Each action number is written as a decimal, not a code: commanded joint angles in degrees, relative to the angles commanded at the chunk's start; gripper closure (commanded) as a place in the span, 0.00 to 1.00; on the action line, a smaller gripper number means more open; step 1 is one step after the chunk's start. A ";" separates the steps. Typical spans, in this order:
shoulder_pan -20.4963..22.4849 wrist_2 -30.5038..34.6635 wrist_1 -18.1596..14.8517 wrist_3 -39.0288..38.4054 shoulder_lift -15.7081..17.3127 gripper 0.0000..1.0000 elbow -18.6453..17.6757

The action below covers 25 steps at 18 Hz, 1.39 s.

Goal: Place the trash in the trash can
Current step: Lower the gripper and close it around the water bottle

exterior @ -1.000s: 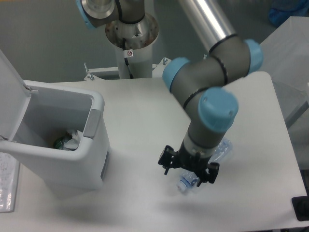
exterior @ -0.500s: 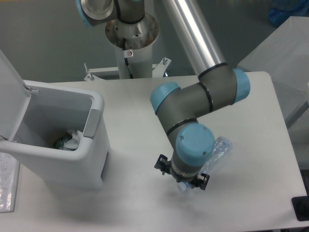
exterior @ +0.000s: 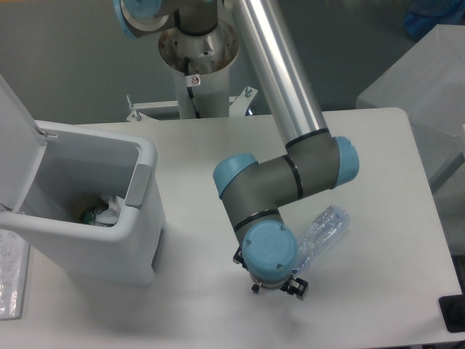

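A bluish see-through bottle [exterior: 325,227] lies on the white table [exterior: 203,153] at the front right. Its cap end is hidden under my arm's blue wrist cap [exterior: 268,253]. My gripper [exterior: 276,288] hangs right over that end; only black bits of it show below the wrist, its open fingers. The white trash can [exterior: 109,243] stands at the left with its lid [exterior: 16,149] swung up and open. White and green crumpled pieces [exterior: 102,211] lie inside it.
The arm's base column [exterior: 197,54] rises at the back of the table. A see-through sheet-like thing [exterior: 10,280] lies at the far left edge beside the bin. A dark object [exterior: 454,314] sits at the front right corner.
The gripper has come straight down over the bottle's cap end. The wrist now covers the cap and most of the gripper. The bottle has stayed roughly where it was.
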 joint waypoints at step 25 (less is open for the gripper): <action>-0.88 3.70 4.83 1.76 -0.53 0.90 -4.04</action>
